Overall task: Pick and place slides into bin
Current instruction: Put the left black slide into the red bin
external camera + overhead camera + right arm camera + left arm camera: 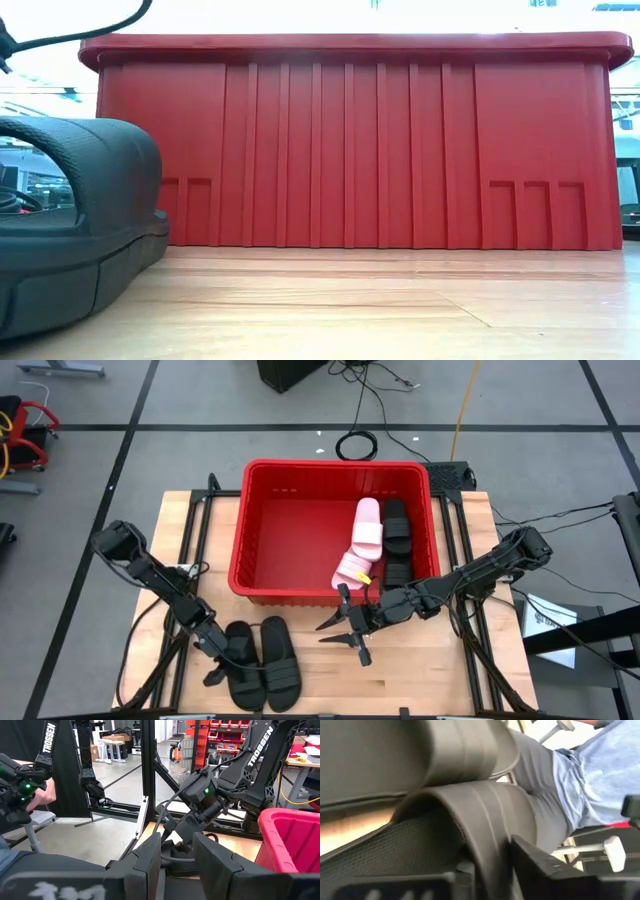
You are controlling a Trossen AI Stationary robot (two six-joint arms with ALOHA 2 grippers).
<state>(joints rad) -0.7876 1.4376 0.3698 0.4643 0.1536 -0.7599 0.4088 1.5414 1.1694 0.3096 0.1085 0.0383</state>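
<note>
Two black slides lie side by side, soles down, on the wooden table near its front left: one (240, 665) under my left gripper (222, 652), the other (281, 660) just to its right. A black slide also shows in the low view (70, 220). My left gripper is closing on the left slide's strap. The red bin (262, 530) stands at the table's far middle and holds two pale pink slides (366, 525) and black slides (397, 540). My right gripper (345, 635) is open and empty just in front of the bin's near wall. My left gripper does not yet hold the left black slide by its ribbed strap (485, 820), but is closing at the strap's edge. One finger (395, 885) is under the strap over the footbed and the other (540, 865) is outside it. The slide's sole lies on the table.
The bin's tall ribbed near wall (350, 150) rises behind the open wooden table top (420, 670). Cables lie on the floor beyond the table. A person in a blue shirt (590, 775) is next to the table, a hand (42, 795) on a controller.
</note>
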